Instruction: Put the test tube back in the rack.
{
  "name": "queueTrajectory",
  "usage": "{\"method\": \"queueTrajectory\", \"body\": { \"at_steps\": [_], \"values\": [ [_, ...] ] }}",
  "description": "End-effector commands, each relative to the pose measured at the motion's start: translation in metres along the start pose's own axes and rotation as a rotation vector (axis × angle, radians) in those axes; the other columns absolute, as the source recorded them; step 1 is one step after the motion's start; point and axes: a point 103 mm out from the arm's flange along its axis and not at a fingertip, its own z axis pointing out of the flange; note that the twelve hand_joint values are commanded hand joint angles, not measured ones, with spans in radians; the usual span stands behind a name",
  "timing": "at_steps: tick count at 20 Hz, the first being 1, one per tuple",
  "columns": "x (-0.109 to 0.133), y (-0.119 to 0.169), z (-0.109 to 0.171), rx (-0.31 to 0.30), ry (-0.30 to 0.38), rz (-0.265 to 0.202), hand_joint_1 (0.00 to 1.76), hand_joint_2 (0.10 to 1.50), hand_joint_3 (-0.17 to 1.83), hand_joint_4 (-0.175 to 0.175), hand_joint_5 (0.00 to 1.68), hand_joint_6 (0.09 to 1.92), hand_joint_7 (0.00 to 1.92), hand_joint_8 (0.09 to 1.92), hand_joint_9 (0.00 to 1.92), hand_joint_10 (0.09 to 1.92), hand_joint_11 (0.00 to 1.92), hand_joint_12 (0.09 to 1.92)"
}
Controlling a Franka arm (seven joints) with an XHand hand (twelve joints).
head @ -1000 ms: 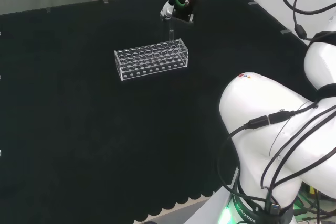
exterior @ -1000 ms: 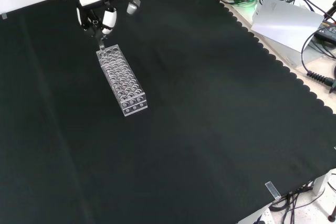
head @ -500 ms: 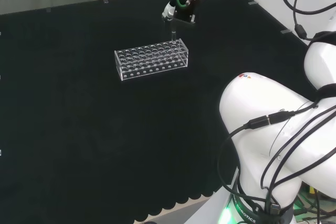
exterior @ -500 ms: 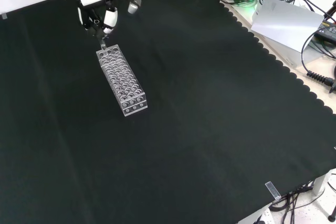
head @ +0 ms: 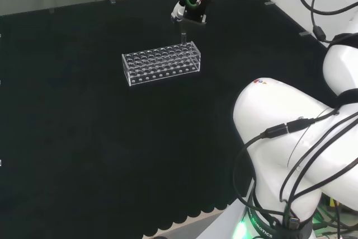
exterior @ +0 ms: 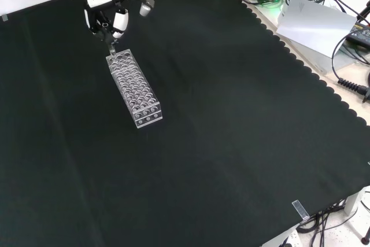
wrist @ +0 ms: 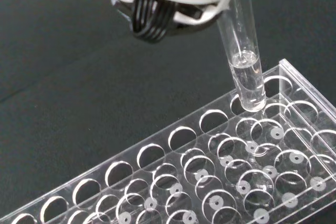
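- The hand (exterior: 113, 13) is gripping the test tube (wrist: 244, 61) by its upper part, fingers curled round it, and holding it upright over the far end of the clear rack (exterior: 134, 89), the end nearest the arm in the front view
- In the wrist view the tube's rounded bottom is hanging just above an outer-row hole near the rack's corner, not yet inside it as far as I can judge
- The tip is looking slightly off that hole's centre; if it is lowered like this, I think it is risking landing on the plastic between holes and jamming or tilting
- The rack is sitting loose on the black cloth (head: 84, 138), so a sideways nudge could be sliding or tipping it
- There is some clear liquid in the tube, so a tilt or an early let-go could be spilling it
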Motion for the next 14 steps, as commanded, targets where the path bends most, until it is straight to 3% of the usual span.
{"method": "queueTrajectory", "body": {
  "at_steps": [1, 14],
  "values": [
    [0.005, 0.002, 0.003, 0.001, -0.005, -0.013, 1.22, 0.69, 0.58, -0.175, 1.32, 0.55, 1.76, 0.32, 1.62, 0.39, 1.28, 0.86],
    [-0.001, 0.000, 0.016, 0.021, -0.006, -0.014, 1.22, 0.69, 0.58, -0.175, 1.32, 0.55, 1.76, 0.32, 1.62, 0.39, 1.28, 0.86]
  ]
}}
